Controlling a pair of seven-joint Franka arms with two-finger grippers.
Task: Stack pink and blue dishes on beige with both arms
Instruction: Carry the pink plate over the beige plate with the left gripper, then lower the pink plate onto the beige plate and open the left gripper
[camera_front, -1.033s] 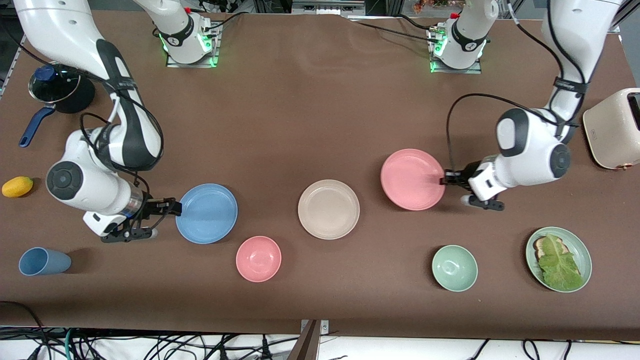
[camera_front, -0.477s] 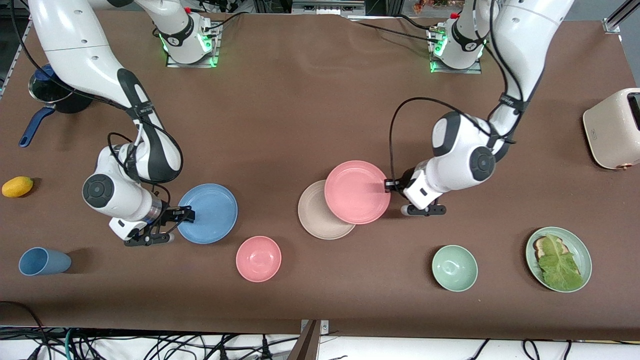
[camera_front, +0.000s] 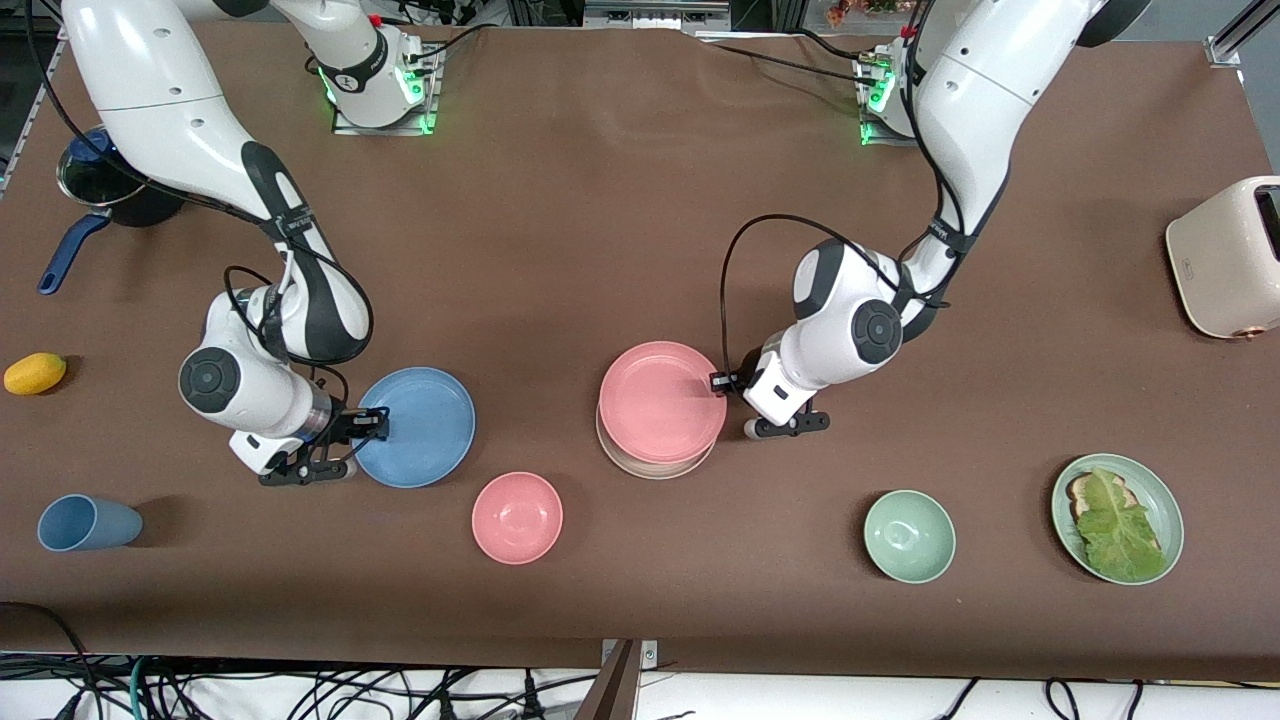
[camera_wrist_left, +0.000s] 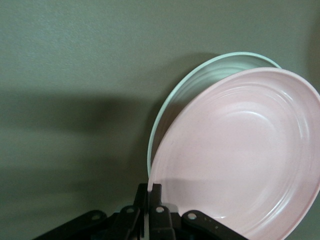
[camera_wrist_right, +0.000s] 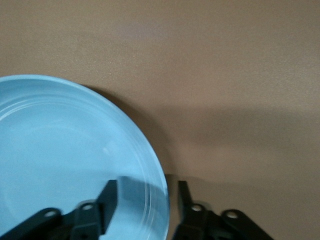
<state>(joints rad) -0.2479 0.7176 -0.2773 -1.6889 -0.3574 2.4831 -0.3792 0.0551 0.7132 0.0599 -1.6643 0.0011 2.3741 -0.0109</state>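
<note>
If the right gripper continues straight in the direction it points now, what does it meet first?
The right gripper already straddles the rim of the blue plate, so it would likely push that plate first. Farther along that line stands the pink plate over the beige plate.

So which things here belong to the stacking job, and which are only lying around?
Job: pink plate held by left gripper over beige plate; blue plate, right gripper at its rim.

Lying about: pink bowl, green bowl, blue cup, lettuce plate, toaster, pot, lemon.

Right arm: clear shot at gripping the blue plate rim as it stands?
Probably yes. The right end effector already straddles the blue plate rim, one finger over it, one outside; nothing blocks it.
</note>
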